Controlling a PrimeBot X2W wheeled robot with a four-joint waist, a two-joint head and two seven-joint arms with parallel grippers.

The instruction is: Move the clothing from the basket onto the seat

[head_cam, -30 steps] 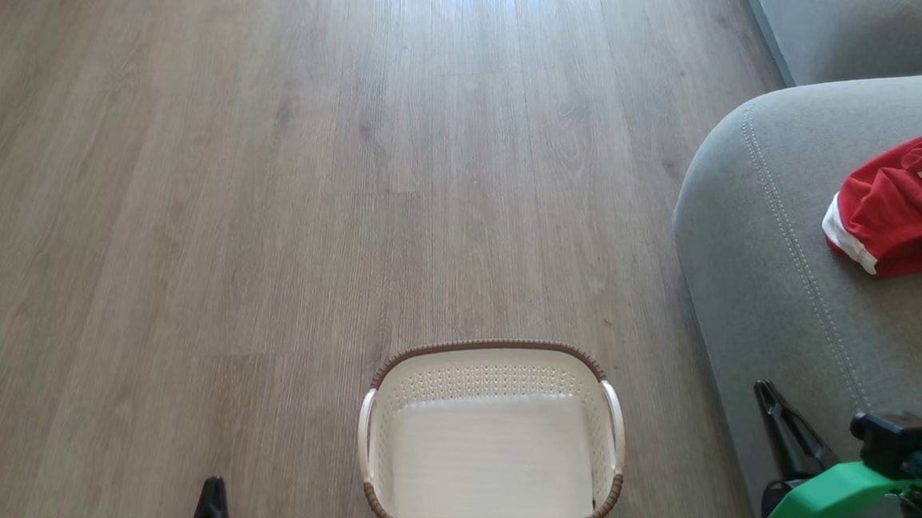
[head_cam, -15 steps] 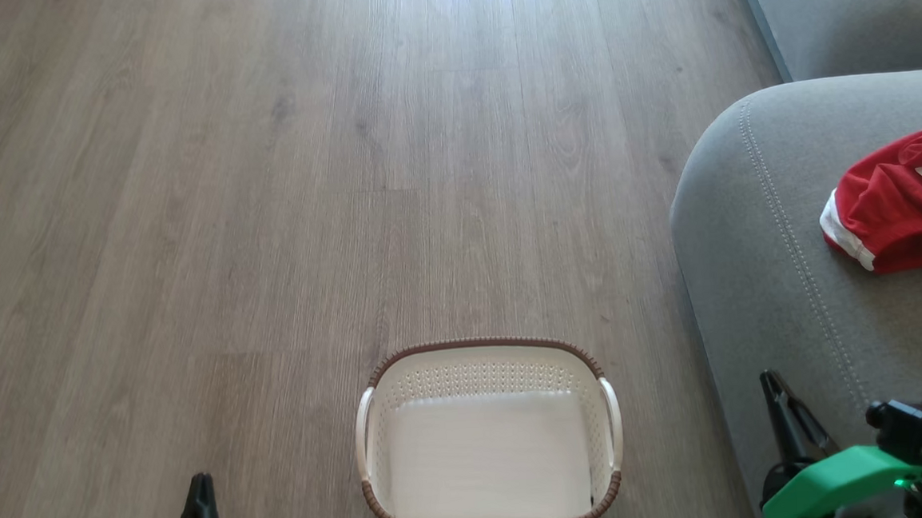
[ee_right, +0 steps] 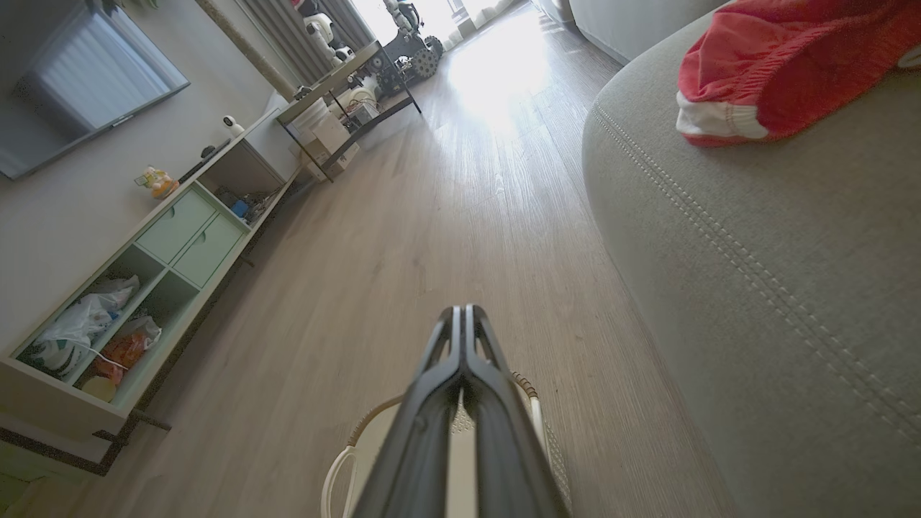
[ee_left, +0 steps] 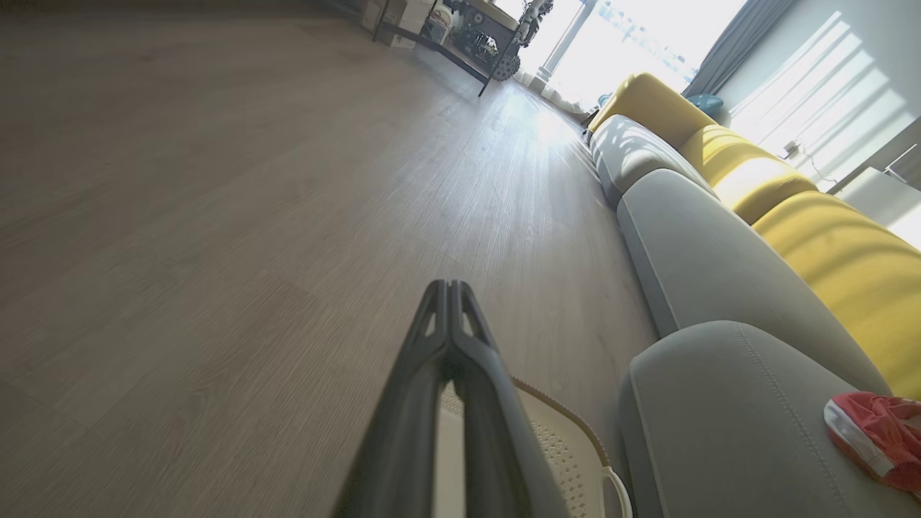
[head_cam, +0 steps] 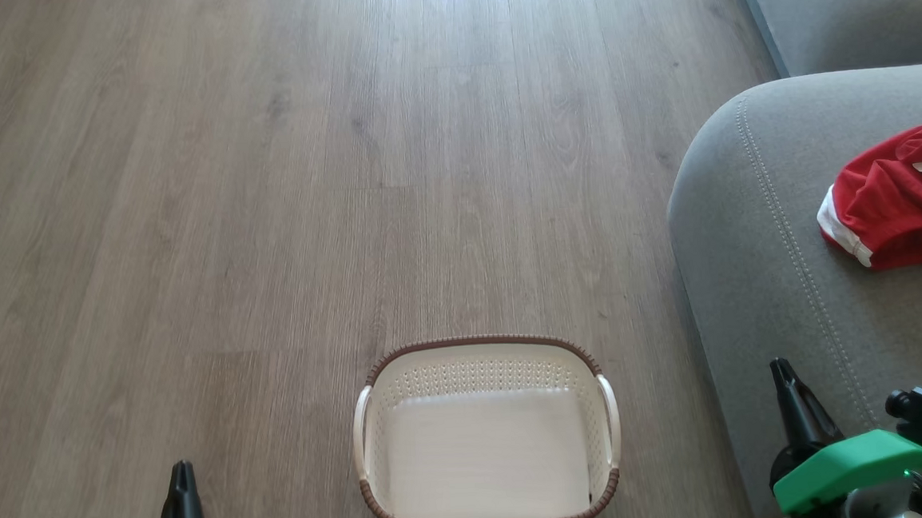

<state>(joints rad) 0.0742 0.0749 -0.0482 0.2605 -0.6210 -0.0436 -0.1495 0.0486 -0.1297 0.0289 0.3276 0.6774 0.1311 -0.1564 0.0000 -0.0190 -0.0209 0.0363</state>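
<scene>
Basket (head_cam: 478,343) bare, clothing (head_cam: 894,204) on seat (head_cam: 750,273); left end effector (head_cam: 180,468), right end effector (head_cam: 780,365) both fully closed

Right end effector (ee_right: 460,311) fingers together over basket (ee_right: 367,421), red clothing (ee_right: 784,65) on grey seat (ee_right: 755,252), wood floor (ee_right: 432,216)

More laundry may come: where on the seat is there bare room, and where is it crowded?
The seat is bare between its stitched edge and the clothing, and from the clothing toward the right tool. The basket is empty. Crowded where the clothing lies, at the seat's right.
</scene>
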